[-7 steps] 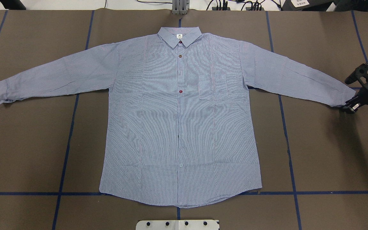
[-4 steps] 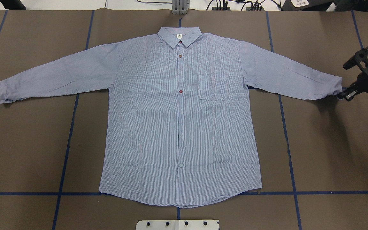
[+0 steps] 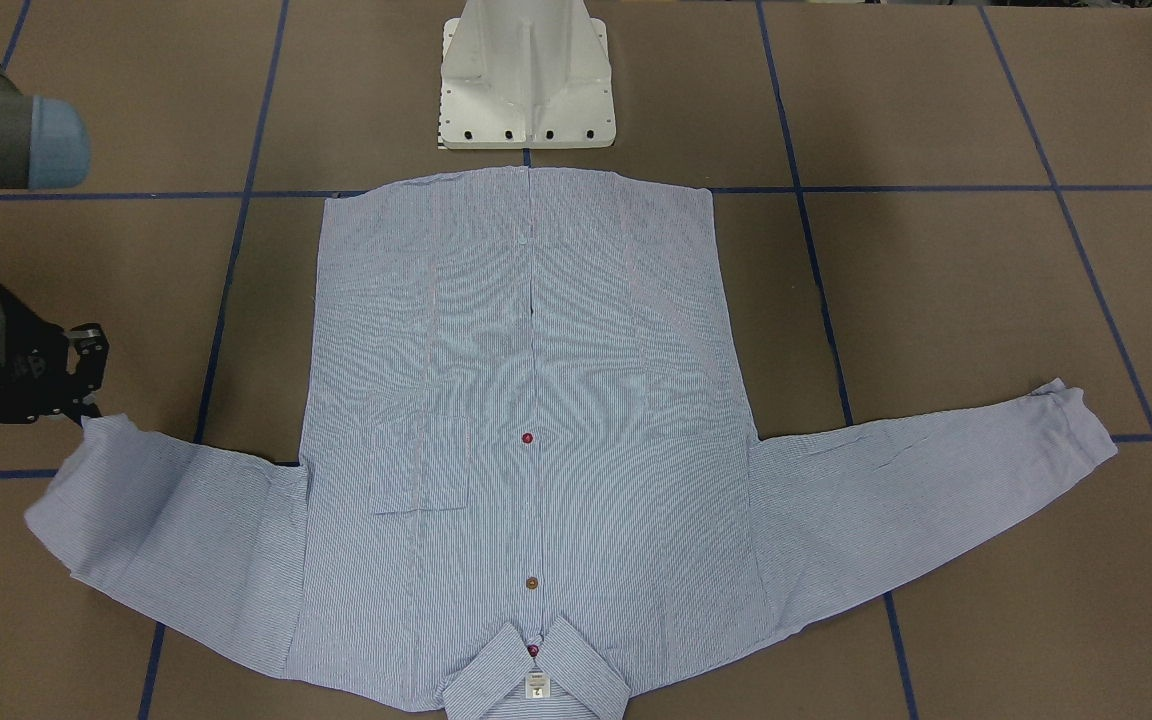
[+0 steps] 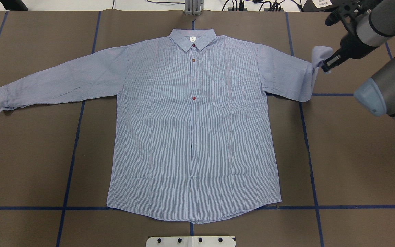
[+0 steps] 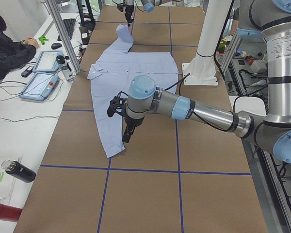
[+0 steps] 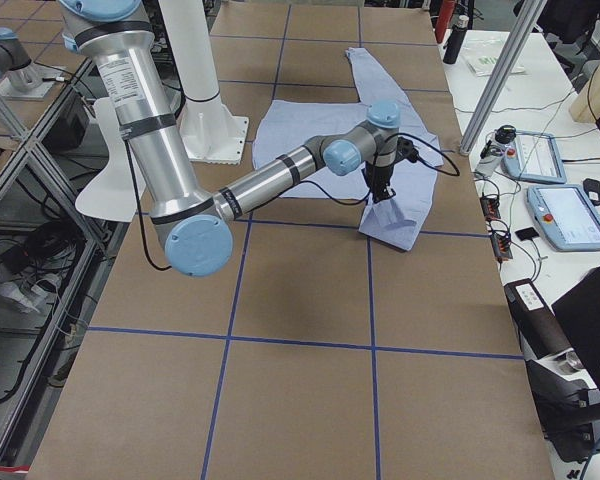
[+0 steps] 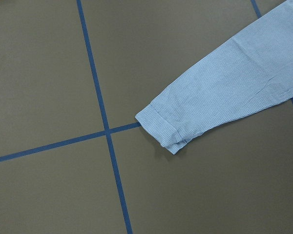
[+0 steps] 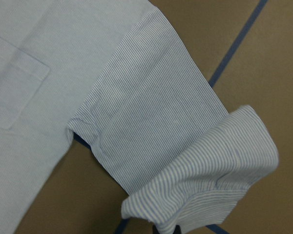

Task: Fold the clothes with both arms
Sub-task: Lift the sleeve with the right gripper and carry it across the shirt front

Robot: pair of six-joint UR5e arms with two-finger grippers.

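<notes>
Shirt (image 3: 616,350) cuff seemingly between right jaws.

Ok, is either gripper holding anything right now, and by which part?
Yes: the right gripper holds the shirt by the cuff end of one sleeve, which is raised. The other cuff lies flat, unheld.

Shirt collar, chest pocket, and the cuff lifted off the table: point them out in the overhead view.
collar (image 4: 180,37), overhead exterior view, on a collar flap.
chest pocket (image 4: 229,94), overhead exterior view, middle of the pocket panel.
lifted cuff (image 4: 322,54), overhead exterior view, on the raised fabric.
</notes>
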